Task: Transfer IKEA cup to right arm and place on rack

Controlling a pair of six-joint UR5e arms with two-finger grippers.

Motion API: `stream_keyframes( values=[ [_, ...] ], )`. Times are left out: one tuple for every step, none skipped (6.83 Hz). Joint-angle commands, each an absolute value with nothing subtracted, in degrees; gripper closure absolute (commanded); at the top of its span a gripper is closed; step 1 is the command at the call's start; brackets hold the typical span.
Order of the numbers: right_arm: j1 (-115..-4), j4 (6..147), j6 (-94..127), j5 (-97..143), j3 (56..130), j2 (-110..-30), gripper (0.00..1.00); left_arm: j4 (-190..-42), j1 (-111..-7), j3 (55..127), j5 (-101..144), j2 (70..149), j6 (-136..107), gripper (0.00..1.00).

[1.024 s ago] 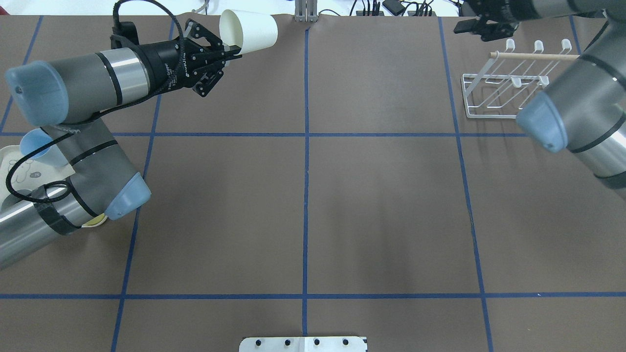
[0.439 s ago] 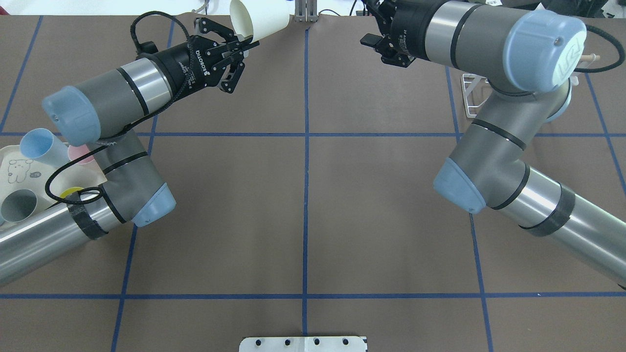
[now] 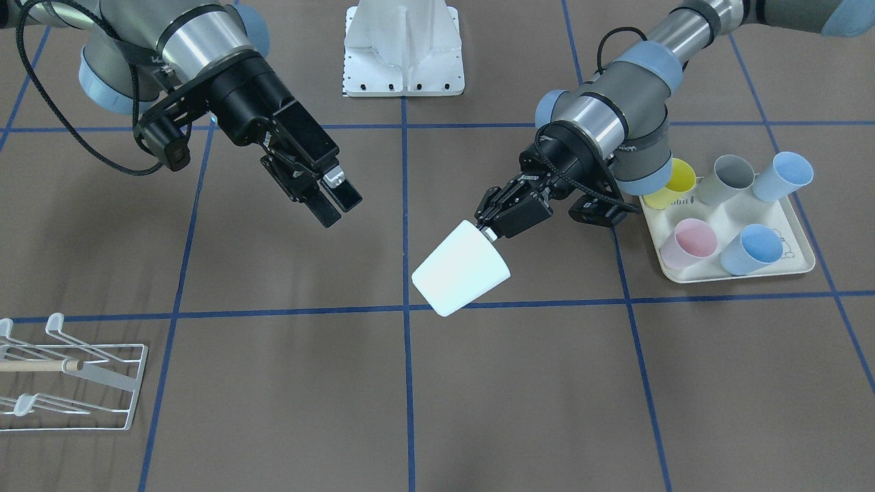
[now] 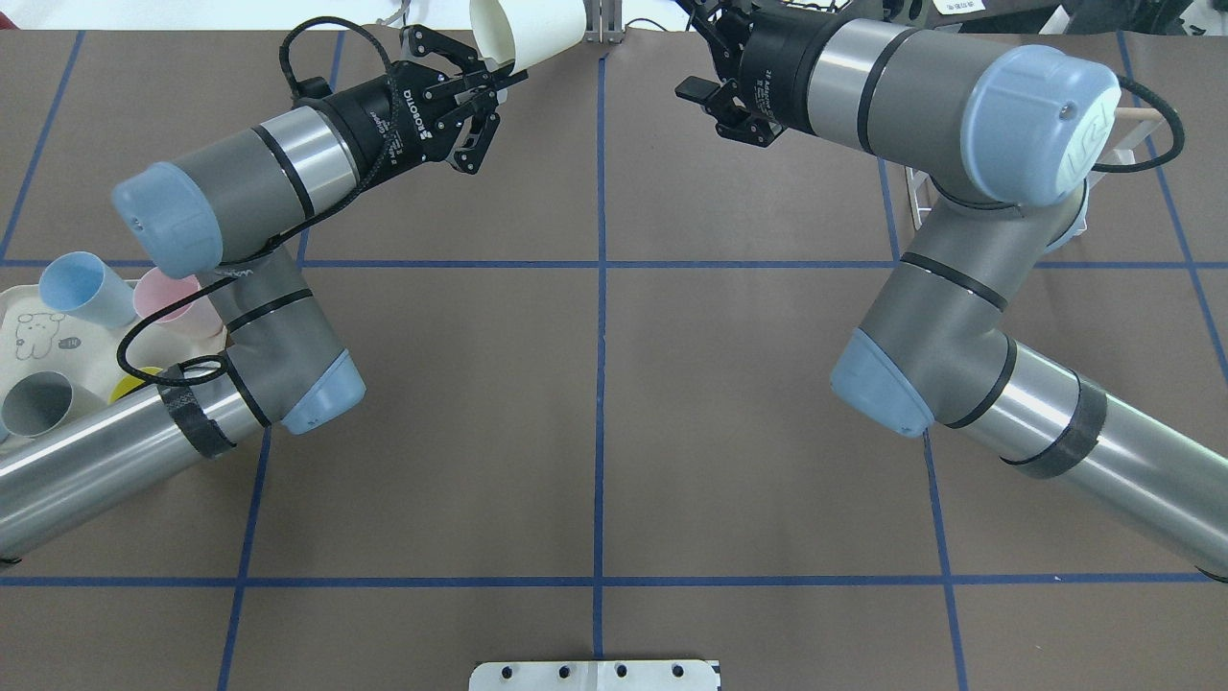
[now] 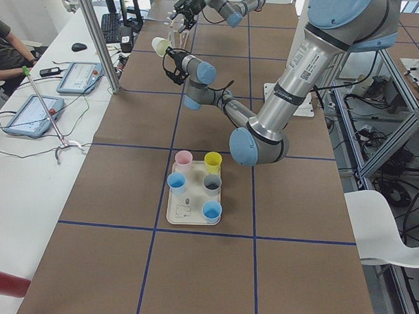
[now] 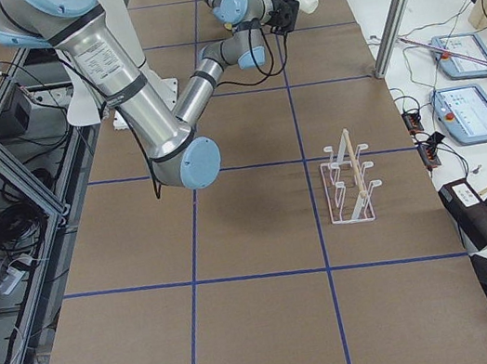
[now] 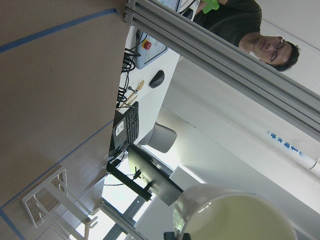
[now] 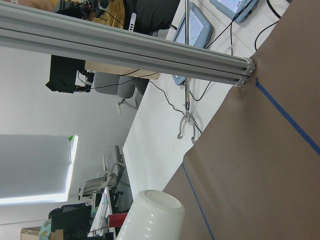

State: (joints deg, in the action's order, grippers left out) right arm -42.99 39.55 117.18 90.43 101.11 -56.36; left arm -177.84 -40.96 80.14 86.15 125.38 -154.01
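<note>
Brown paper covers the table, crossed by blue tape; the long middle tape line that runs away from the robot serves as the marker for every place below

Well off to the robot's left of that line sits a cream tray. Five cups stand in it mouth-up: a yellow cup partly hidden by the left arm, a grey cup, a pale blue cup, a pink cup and a second blue cup

Closer to the line, on its left side, the left gripper is clamped on the rim wall of the white cup and holds it in the air above the table. The cup lies close to the line, on its side. Its long axis runs roughly level, with the mouth facing back toward the left arm and the base pointing away from the robot and toward its right. The left wrist view looks into the mouth; the right wrist view sees the round base

On the right side of the line, near it, hangs the right gripper, its jaws apart and apart from the cup

Well to the right of the line stands the white wire rack, its wooden rod lying across the prongs
</note>
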Motion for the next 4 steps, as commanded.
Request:
stream_keyframes(
  values=[
    [-41.7, 39.3, 117.2, 90.4, 100.8, -56.4, 0.00, -178.9, -40.9, 79.3, 86.1, 125.8, -157.0, 1.00],
    [-41.4, 39.4, 117.3, 90.3, 100.7, -56.4, 0.00, -180.2, -40.3, 79.4, 86.0, 125.8, -159.5, 1.00],
    [-41.1, 39.3, 117.5, 90.2, 100.3, -55.8, 0.00, -182.5, -40.0, 79.3, 85.6, 125.8, -161.3, 1.00],
    [-40.9, 39.3, 118.4, 89.2, 99.7, -55.5, 0.00, -185.2, -38.3, 79.2, 82.6, 125.8, -161.3, 1.00]
  ],
)
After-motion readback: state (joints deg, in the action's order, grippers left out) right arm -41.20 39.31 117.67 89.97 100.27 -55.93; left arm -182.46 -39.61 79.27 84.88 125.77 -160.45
